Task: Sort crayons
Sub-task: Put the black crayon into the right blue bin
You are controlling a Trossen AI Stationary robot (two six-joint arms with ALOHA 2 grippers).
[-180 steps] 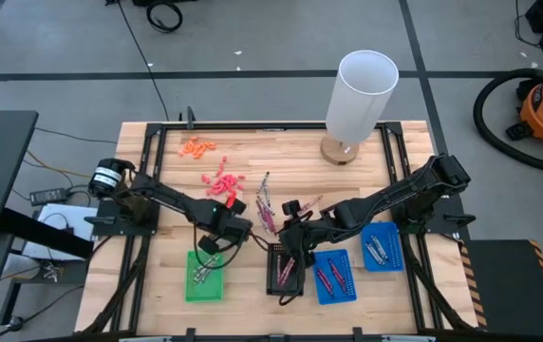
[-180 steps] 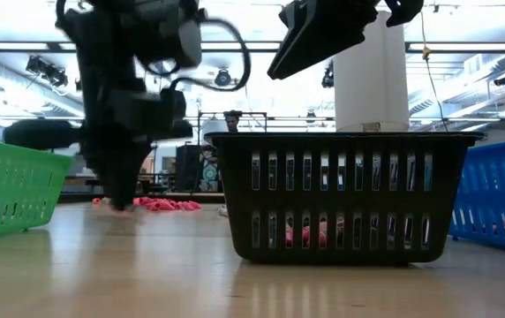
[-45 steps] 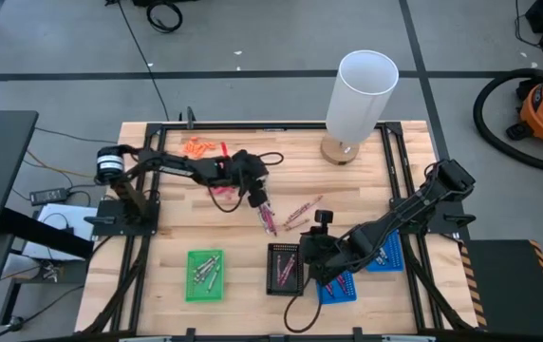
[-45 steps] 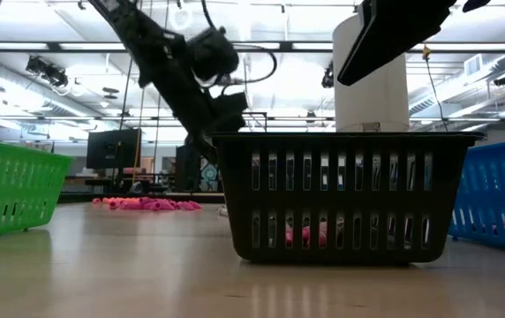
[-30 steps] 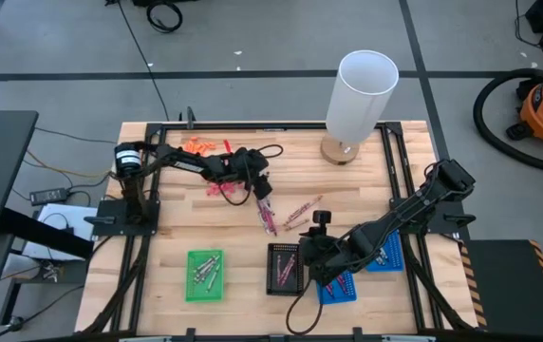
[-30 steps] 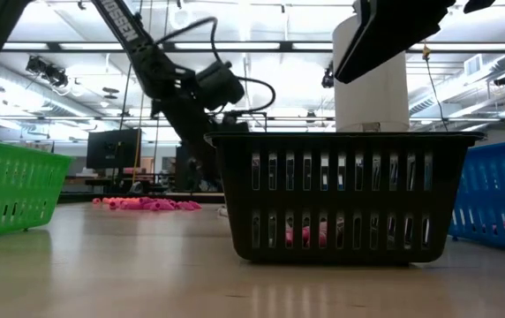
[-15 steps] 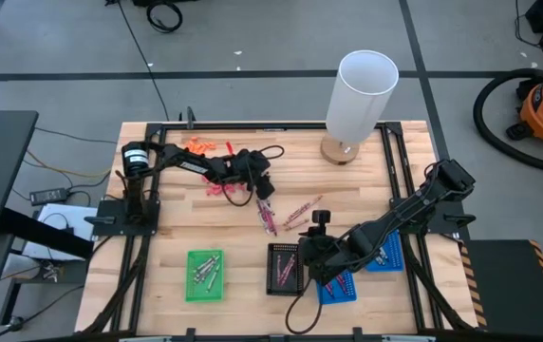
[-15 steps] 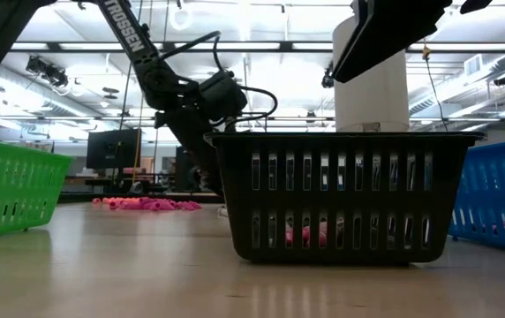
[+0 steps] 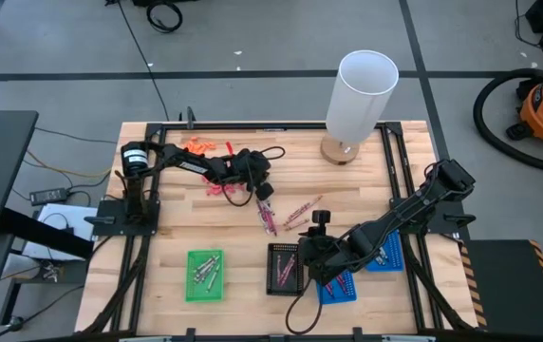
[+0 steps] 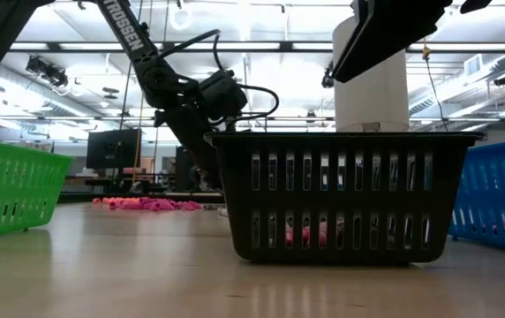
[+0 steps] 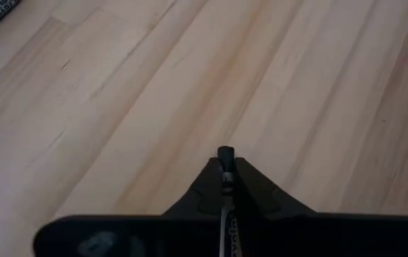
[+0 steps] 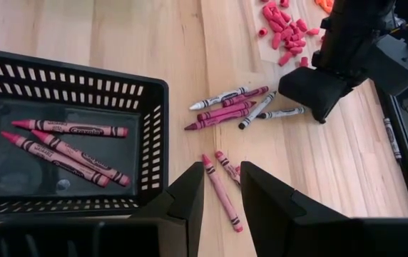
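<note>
While the left gripper (image 11: 226, 165) hung just beside the loose crayons (image 9: 271, 217) beyond the black basket (image 9: 284, 269), its fingers pinched shut on what seemed a silvery crayon, the carry step looked in hand. Next it called for a swing to the green basket (image 9: 205, 275). The right gripper (image 12: 222, 193), jaws apart and empty, waited over the black basket's far rim, with pink scraps (image 9: 216, 188) nearby.

Bare wood (image 9: 224, 228) lies between crayons (image 9: 270, 217) and green tray (image 9: 205, 275).
</note>
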